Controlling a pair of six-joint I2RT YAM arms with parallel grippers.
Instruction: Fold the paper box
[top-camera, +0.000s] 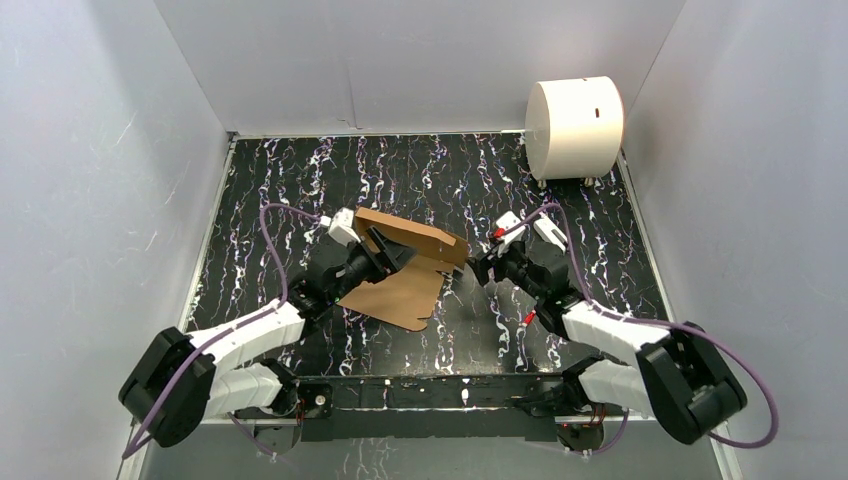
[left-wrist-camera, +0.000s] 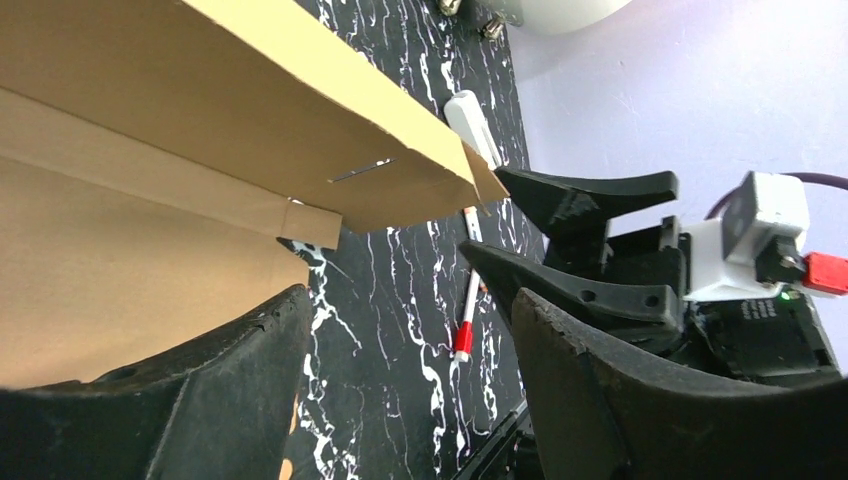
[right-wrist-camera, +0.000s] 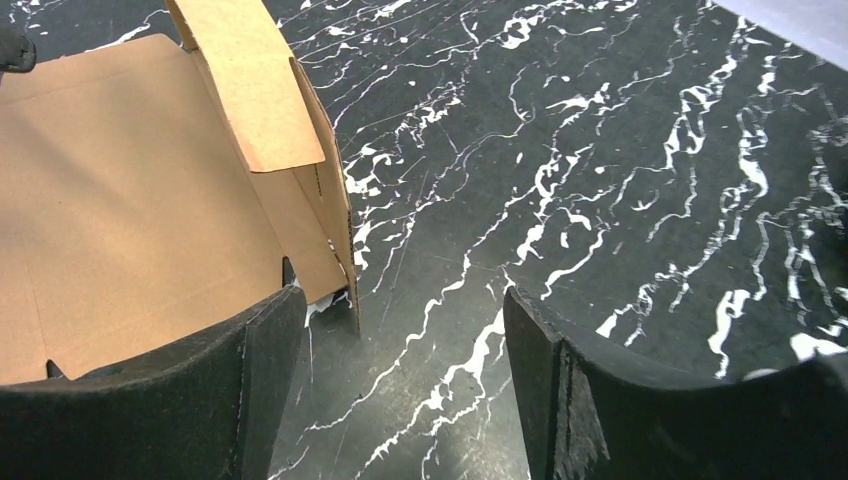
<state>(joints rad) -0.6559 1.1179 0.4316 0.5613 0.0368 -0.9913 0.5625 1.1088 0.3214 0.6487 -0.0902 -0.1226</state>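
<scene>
The paper box (top-camera: 405, 275) is thin brown cardboard, matt and smooth. The table top (top-camera: 420, 170) is black with white marble-like veins and a faint sheen. The right gripper (right-wrist-camera: 400, 300) has fingers (right-wrist-camera: 620, 400) of matt, finely grainy black plastic; the cylinder (top-camera: 572, 128) looks smooth matt white.

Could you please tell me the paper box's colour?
The paper box is plain brown, clearest in the right wrist view.

Black marbled table (top-camera: 420, 170) enclosed by pale grey walls (top-camera: 100, 150).
</scene>
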